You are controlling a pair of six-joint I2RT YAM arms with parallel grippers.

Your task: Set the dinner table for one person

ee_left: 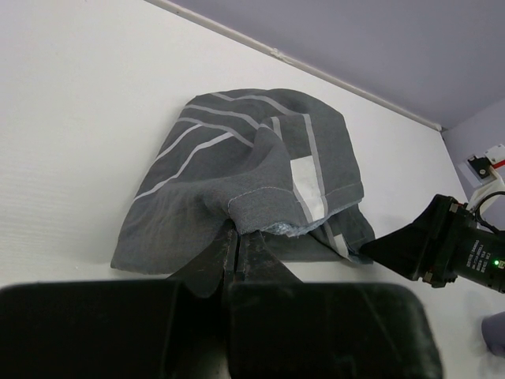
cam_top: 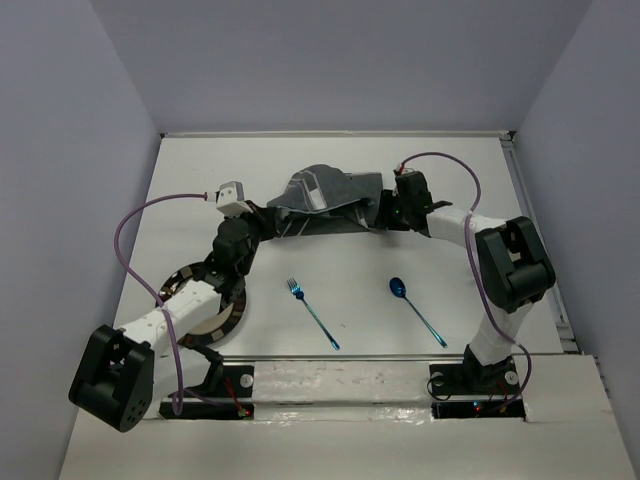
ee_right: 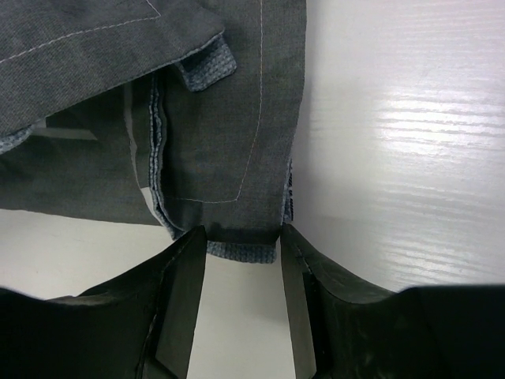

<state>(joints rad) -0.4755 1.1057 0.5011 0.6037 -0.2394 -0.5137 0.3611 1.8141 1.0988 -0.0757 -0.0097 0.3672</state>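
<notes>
The dark grey striped placemat [cam_top: 325, 200] lies crumpled on the white dinner table [cam_top: 190, 180] at the back middle. My left gripper [cam_top: 272, 218] is shut on a fold at the placemat's left side; in the left wrist view the closed jaws [ee_left: 235, 237] pinch the cloth [ee_left: 237, 166]. My right gripper [cam_top: 385, 215] is at the placemat's right edge, open. In the right wrist view a hemmed corner of the cloth [ee_right: 229, 158] sits between its spread fingertips [ee_right: 241, 237], not clamped. A blue fork [cam_top: 312, 312] and a blue spoon [cam_top: 417, 310] lie on the near table.
A dark-rimmed plate [cam_top: 228, 318] sits at the near left, mostly under my left arm. The right gripper's black body shows in the left wrist view [ee_left: 442, 245]. Grey walls surround the table on three sides.
</notes>
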